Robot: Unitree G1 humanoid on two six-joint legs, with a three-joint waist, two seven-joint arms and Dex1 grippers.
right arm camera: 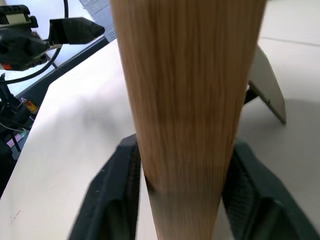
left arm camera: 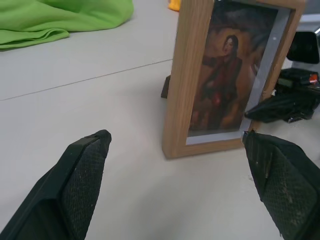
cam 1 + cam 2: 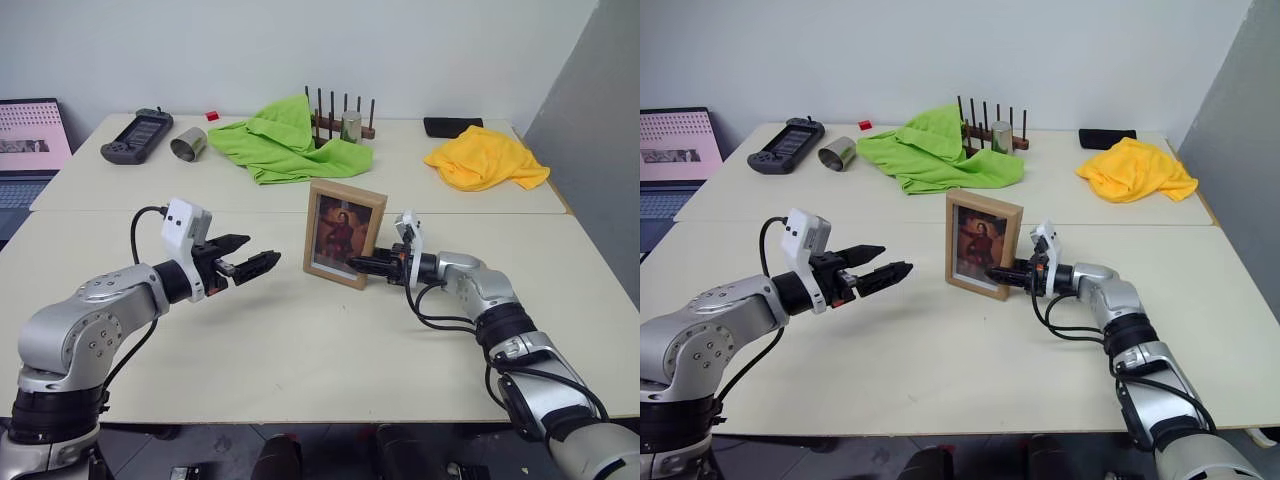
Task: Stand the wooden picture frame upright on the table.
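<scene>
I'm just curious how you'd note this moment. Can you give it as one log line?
wooden picture frame: upright on table | right gripper: fingers either side of frame's edge | left gripper: open, apart from frame

The picture frame (image 3: 344,233) has a light wood border around a dark portrait with a white mat. The table (image 3: 300,350) is pale cream. One cloth (image 3: 285,142) is bright green, another (image 3: 485,158) yellow. Both grippers' fingers (image 2: 82,187) are black.
</scene>
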